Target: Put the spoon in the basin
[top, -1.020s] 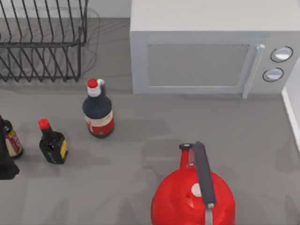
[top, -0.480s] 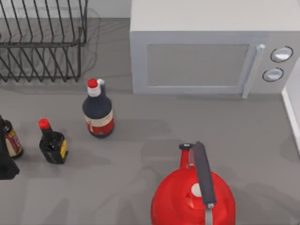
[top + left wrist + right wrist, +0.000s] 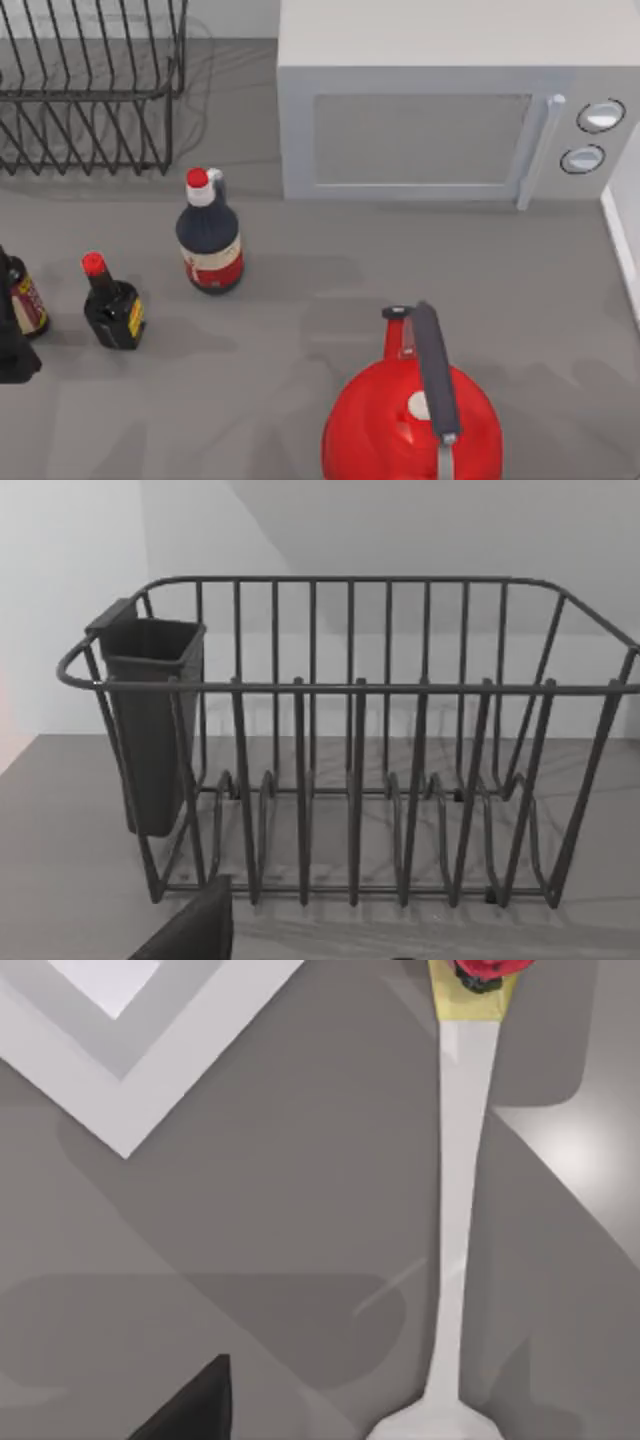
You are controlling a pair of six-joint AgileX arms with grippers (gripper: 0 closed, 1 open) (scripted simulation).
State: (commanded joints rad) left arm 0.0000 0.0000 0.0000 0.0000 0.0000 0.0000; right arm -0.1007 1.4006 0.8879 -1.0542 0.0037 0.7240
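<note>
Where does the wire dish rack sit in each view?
Top view: dish rack in the upper left corner, left of the microwave.
Left wrist view: dish rack straight ahead, standing on the table.
Right wrist view: faces the spoon lying on the table.
Shared landmark: the grey table.

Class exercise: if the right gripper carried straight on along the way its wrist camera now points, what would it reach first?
Most likely the spoon, whose pale handle lies on the grey table ahead in the right wrist view. A dark fingertip shows at the frame edge. Depth is unclear, so it might touch the table beside the handle instead.
</note>
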